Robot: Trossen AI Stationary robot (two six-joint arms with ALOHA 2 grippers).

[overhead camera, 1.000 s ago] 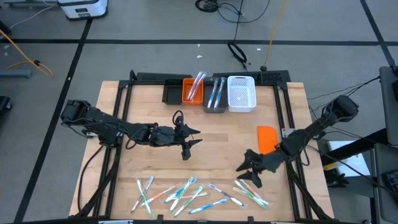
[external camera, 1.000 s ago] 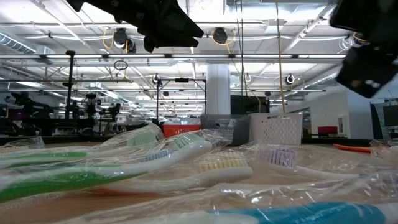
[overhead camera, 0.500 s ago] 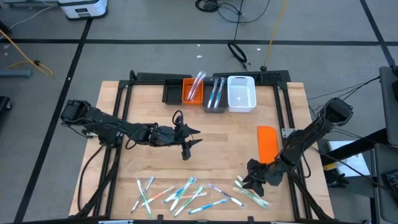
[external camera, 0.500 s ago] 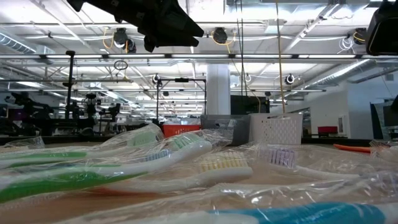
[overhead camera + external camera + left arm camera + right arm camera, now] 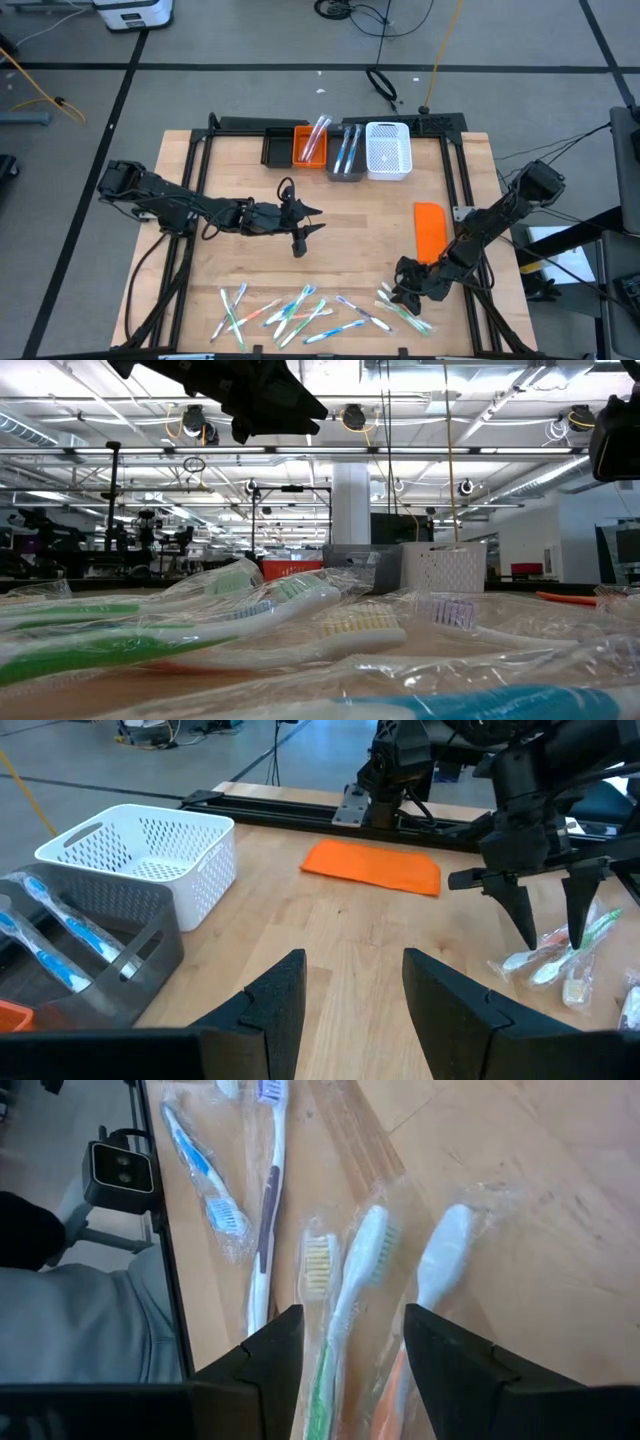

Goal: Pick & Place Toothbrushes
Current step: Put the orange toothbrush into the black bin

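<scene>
- High view: the wooden table [image 5: 330, 215] carries a spread of clear-wrapped plastic toothbrushes [image 5: 300, 312] with white, blue, green and pink handles along its 6 o'clock edge. Four bins stand in a row at 12 o'clock: a black bin [image 5: 277, 147], an orange bin [image 5: 310, 147] with pink brushes in it, a grey bin [image 5: 346, 155] with blue brushes, and a white perforated basket [image 5: 388, 151]. A flat orange rectangular block [image 5: 430, 224] lies toward 3 o'clock. The left gripper [image 5: 305, 232] hangs over the table's middle, well apart from the brushes. The right gripper [image 5: 404, 294] sits low at about 5 o'clock, right over the rightmost brushes.
- Low view: wrapped toothbrushes fill the foreground; the left arm's dark end shows at 11 o'clock, above them.
- Left wrist view: the left gripper's [image 5: 345, 1010] two dark fingers stand apart with bare wood between them, holding nothing. Across the table the right gripper's [image 5: 545, 925] pointed fingers are spread, tips down at a green-and-white brush.
- Right wrist view: the right gripper's [image 5: 345, 1360] fingers are spread, and a green-handled toothbrush [image 5: 345, 1305] with a white head runs between them; the jaws are not pressed on it. A white-headed brush [image 5: 435, 1275] lies just beside it.
</scene>
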